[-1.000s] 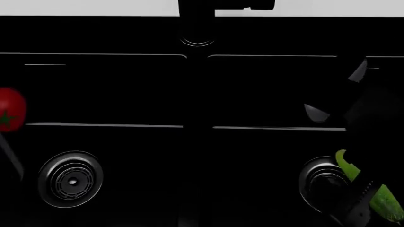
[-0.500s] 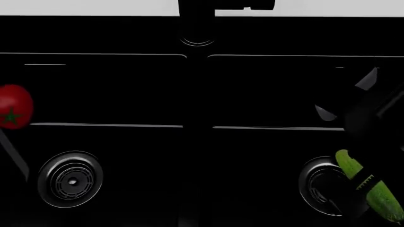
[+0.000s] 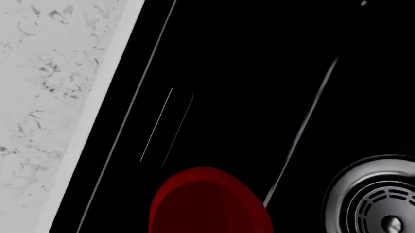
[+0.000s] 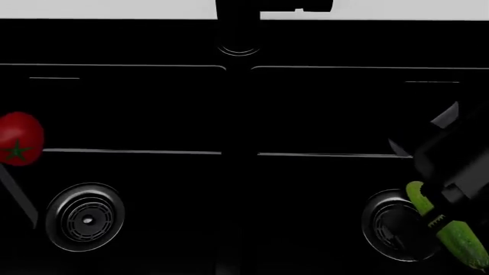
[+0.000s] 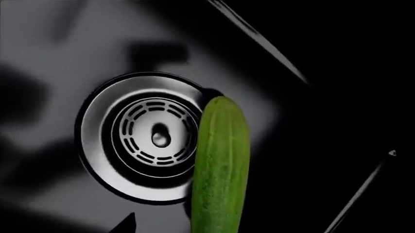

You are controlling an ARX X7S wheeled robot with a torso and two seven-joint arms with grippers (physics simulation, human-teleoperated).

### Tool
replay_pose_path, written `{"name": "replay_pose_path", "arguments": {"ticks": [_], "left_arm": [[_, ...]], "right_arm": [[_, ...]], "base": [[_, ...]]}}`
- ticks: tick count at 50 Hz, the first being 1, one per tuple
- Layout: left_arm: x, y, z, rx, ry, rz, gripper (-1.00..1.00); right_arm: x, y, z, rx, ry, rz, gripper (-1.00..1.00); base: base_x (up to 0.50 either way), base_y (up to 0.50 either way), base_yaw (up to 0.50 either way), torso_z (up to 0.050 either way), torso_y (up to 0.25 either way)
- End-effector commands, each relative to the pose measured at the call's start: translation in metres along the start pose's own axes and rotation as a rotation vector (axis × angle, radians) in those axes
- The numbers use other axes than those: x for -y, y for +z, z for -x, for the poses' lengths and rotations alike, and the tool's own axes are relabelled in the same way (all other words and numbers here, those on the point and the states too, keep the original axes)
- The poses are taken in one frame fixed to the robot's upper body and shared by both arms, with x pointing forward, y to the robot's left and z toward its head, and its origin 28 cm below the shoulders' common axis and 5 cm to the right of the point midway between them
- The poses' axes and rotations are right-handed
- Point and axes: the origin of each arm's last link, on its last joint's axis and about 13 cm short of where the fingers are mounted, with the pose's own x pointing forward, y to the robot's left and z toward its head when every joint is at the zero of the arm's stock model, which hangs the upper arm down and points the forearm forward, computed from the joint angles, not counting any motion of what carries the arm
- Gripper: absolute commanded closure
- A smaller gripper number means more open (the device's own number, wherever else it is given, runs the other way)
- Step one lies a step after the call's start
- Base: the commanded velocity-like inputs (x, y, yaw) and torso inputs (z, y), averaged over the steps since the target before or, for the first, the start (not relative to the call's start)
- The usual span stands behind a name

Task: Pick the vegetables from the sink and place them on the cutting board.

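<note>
The red tomato (image 4: 19,138) hangs over the left basin of the black sink (image 4: 137,152), and my left gripper (image 4: 15,150) is shut on it. In the left wrist view the tomato (image 3: 207,201) fills the spot between the jaws; the black fingers are lost against the black basin. The green cucumber (image 4: 447,226) lies slanted beside the right drain (image 4: 390,226). My right gripper (image 4: 437,220) straddles its middle as a dark band, and I cannot make out how tightly. In the right wrist view the cucumber (image 5: 220,165) runs alongside the drain (image 5: 152,136). The cutting board is out of view.
A dark faucet base (image 4: 238,46) stands behind the central divider (image 4: 237,172). The left drain (image 4: 84,216) sits below the tomato. Pale speckled countertop (image 3: 45,97) borders the sink on the left wrist view's side.
The tomato has drifted a little to the right and slightly down with my left gripper. My right arm has swung lower and rightward over the cucumber, which has stayed in place.
</note>
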Motion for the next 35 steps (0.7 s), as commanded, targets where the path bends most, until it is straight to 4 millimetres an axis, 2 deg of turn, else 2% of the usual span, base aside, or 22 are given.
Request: {"name": "replay_pose_path", "arguments": {"ticks": [1,6,13,24,35], "left_arm": [[0.0,0.003,0.001,0.005,0.015,0.031,1.0],[0.0,0.004,0.001,0.001,0.015,0.031,1.0],[-0.001,0.006,0.004,-0.009,0.016,0.029,1.0],[0.0,0.005,-0.002,-0.008,0.012,0.028,1.0],[0.003,0.006,-0.002,-0.007,0.004,0.032,1.0]], "right_arm": [[-0.002,-0.008,-0.027,-0.035,-0.017,-0.021,-1.0],[0.0,-0.011,-0.033,-0.043,-0.019,-0.029,-1.0],[-0.002,-0.011,-0.052,-0.03,-0.028,-0.057,-1.0],[-0.013,-0.025,-0.078,-0.043,0.004,-0.077,-1.0],[-0.015,-0.037,-0.082,-0.068,0.006,-0.097,-1.0]], "base": [[0.0,0.0,0.0,0.0,0.0],[0.0,0.0,0.0,0.0,0.0],[0.0,0.0,0.0,0.0,0.0],[0.0,0.0,0.0,0.0,0.0],[0.0,0.0,0.0,-0.006,-0.01]]}}
